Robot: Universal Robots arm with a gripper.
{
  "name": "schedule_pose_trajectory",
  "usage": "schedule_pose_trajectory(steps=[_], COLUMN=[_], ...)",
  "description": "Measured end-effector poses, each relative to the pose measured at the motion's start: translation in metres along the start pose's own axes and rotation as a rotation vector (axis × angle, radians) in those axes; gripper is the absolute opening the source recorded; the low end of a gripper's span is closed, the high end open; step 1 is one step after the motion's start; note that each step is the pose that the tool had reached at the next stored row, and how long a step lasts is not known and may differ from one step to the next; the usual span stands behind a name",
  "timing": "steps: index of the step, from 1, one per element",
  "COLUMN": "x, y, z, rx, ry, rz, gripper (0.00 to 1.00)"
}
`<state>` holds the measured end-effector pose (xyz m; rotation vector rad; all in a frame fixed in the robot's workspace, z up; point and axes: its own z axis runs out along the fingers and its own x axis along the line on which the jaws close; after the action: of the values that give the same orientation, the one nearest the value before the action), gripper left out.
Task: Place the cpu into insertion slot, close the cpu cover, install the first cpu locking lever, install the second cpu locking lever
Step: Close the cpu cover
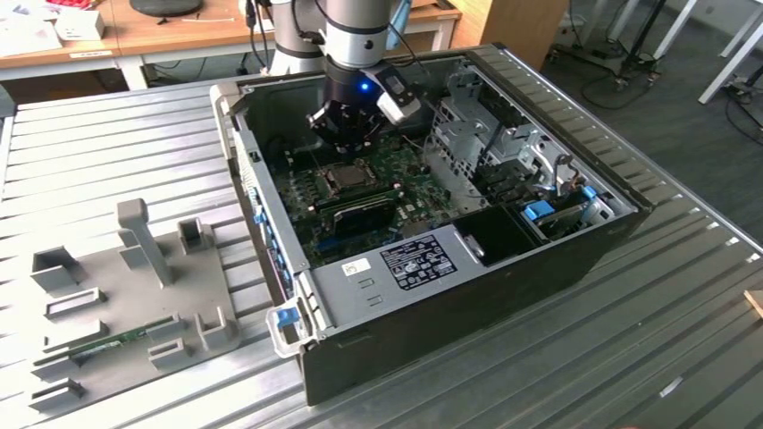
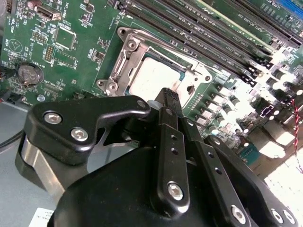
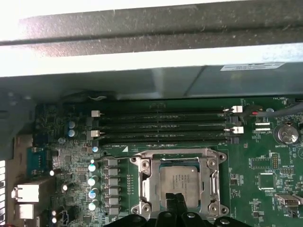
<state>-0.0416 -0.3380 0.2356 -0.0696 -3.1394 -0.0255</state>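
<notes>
Currently the black, link-jointed metal hand (image 1: 346,132) is hanging low inside the open black steel computer case (image 1: 477,295). The case is lying on its side on the ribbed, silvery metal tabletop (image 1: 120,134), probably so that the flat green motherboard (image 3: 265,165) is facing up and the arm is reaching it from above. In both wrist views the hand's narrow fingertips are sitting pressed together with nothing visible between them. I judge the hand closed and empty, its tips hovering just over one edge of the socket.

The small, flat, square cpu (image 3: 179,182) is lying level in the square, silvery-rimmed insertion slot (image 3: 140,208), and its matt grey metal top is catching the light. Being seated there would explain why the hand is carrying nothing. The thin, silvery pressed-metal cpu cover (image 3: 180,158) appears to be lying flat around the chip like a picture frame, with the chip showing through its cut-out middle. That suggests the work is now concerning the socket's fastening rather than the chip itself.

Long, narrow black memory slots (image 3: 161,125) are running just beside the socket, glossy and ridged. A grey, blocky plastic fixture tray (image 1: 131,295) with upright holders is resting on the tabletop at the exterior view's left, well apart from the case.
</notes>
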Motion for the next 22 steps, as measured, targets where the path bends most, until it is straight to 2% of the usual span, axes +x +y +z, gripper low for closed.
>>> schedule_pose_trajectory(steps=[1, 3, 4, 16, 22], x=[0.0002, 0.0010, 0.0013, 0.0121, 0.0143], y=[0.0000, 0.0000, 0.0000, -0.0007, -0.0009], z=[0.0003, 0.0011, 0.0015, 0.0134, 0.0142], rx=[-0.0004, -0.0014, -0.0016, -0.0014, -0.0013], ry=[-0.0041, -0.0193, -0.0233, -0.0248, -0.0246], rz=[-0.001, -0.003, -0.003, -0.003, -0.004], gripper=[0.11, 0.11, 0.11, 0.11, 0.11])
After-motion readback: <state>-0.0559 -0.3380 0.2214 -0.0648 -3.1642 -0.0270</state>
